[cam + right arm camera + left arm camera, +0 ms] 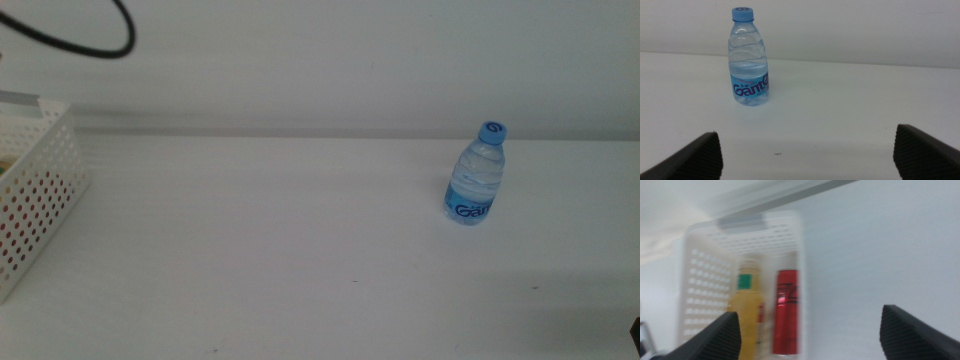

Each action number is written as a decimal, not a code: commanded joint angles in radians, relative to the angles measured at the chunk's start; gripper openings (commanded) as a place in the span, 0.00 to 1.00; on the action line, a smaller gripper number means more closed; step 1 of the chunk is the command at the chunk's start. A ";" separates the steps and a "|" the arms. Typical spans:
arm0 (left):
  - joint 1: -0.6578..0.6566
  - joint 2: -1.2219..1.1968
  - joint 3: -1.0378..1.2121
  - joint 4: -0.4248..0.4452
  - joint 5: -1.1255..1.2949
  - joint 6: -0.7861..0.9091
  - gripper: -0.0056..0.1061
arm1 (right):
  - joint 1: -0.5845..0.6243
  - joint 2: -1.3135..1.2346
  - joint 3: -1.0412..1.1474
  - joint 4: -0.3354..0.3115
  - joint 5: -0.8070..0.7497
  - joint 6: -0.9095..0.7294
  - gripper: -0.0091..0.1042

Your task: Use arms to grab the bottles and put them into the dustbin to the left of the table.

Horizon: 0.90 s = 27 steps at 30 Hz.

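A clear water bottle (476, 186) with a blue cap stands upright on the right part of the white desk (300, 250), well apart from the white perforated dustbin (35, 205) at the desk's left edge. The right gripper (807, 155) sits low on the near side of the desk, facing the bottle, its 2 dark jaws spread wide with nothing between them; the bottle stands far from them, off to 1 side of the gap. The left gripper (810, 335) hangs over the dustbin, jaws also spread wide and holding nothing. Inside the dustbin, in the blurred left wrist view, lie 2 containers side by side: an orange juice bottle (747, 315) and a red bottle, the red one against the basket's wall.
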State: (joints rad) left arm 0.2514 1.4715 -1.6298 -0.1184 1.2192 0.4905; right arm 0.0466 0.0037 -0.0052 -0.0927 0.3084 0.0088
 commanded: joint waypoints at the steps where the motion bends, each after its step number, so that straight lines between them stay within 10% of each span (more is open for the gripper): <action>1: -0.028 -0.106 0.090 -0.085 0.027 0.031 0.72 | -0.004 -0.040 0.043 -0.010 -0.009 -0.009 0.88; 7: -0.162 -0.332 0.352 -0.174 -0.132 0.051 0.74 | -0.004 -0.040 0.043 -0.010 -0.009 -0.009 0.88; 17: -0.647 -0.486 0.469 0.138 -0.061 -0.243 0.88 | -0.004 -0.040 0.043 -0.010 -0.009 -0.009 0.88; 27: -0.749 -0.532 0.468 0.101 -0.056 -0.316 0.88 | -0.004 -0.040 0.043 -0.010 -0.009 -0.009 0.88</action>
State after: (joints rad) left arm -0.4877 0.9449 -1.1654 0.0118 1.1817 0.1950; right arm 0.0466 0.0037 -0.0052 -0.0927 0.3084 0.0088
